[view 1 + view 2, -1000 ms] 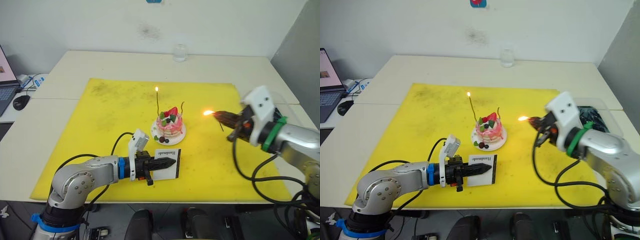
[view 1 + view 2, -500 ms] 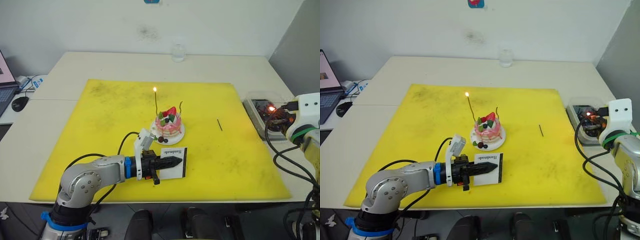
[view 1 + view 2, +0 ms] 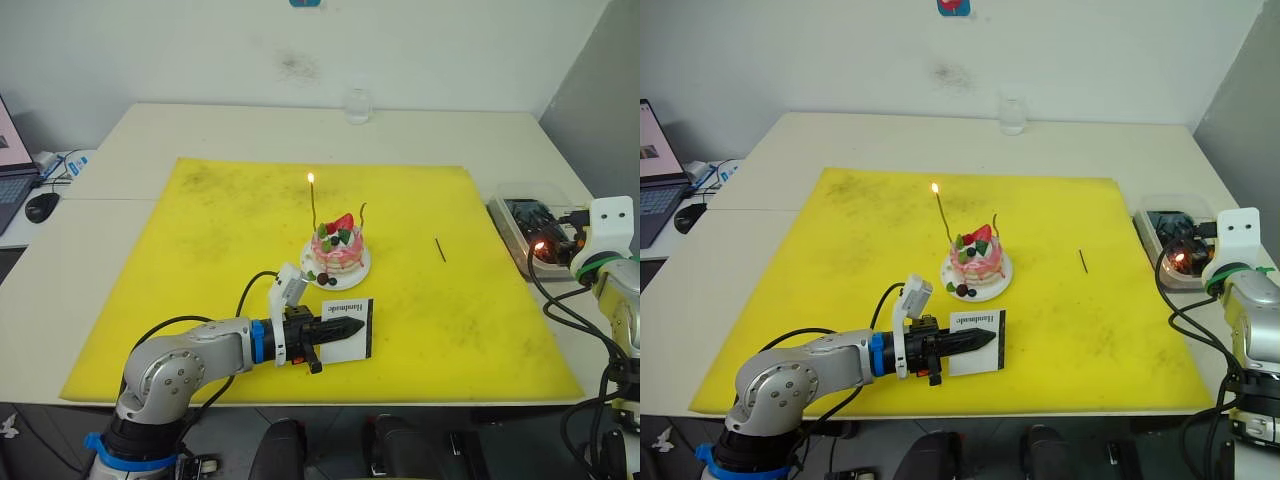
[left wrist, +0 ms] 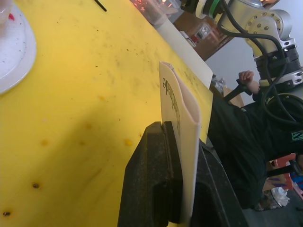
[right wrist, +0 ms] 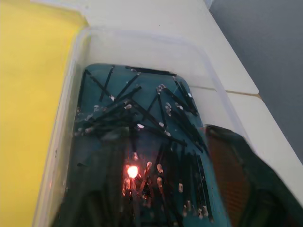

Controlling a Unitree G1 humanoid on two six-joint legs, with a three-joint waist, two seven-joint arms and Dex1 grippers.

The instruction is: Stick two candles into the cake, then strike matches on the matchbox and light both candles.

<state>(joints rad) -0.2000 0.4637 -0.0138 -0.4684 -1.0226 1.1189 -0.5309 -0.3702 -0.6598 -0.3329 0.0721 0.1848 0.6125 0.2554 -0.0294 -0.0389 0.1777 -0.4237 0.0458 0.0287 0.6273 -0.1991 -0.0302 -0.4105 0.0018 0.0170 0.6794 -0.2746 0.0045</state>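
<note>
Cake (image 3: 339, 250) on a small white plate sits near the middle of a yellow mat (image 3: 200, 270) spread over a pale table (image 3: 230, 125). Two thin golden candles stand in it: the left candle (image 3: 313, 207) is taller and carries a small flame, while the right candle (image 3: 363, 213) is shorter and unlit. Just in front of the cake, the left gripper (image 3: 335, 327) lies low over the mat, its jaws clamped narrow on the white matchbox (image 3: 348, 328), which stands on edge with its lettered face showing. A single dark match (image 3: 440, 249) lies on the mat, well to the right of the cake. At the table's right edge, the right gripper (image 5: 142, 208) hangs over a clear tray (image 5: 64, 142) full of spent matches, with an orange glow (image 5: 132, 171) among them; its jaws are opening. A glass (image 3: 358, 105) stands at the table's far side.
</note>
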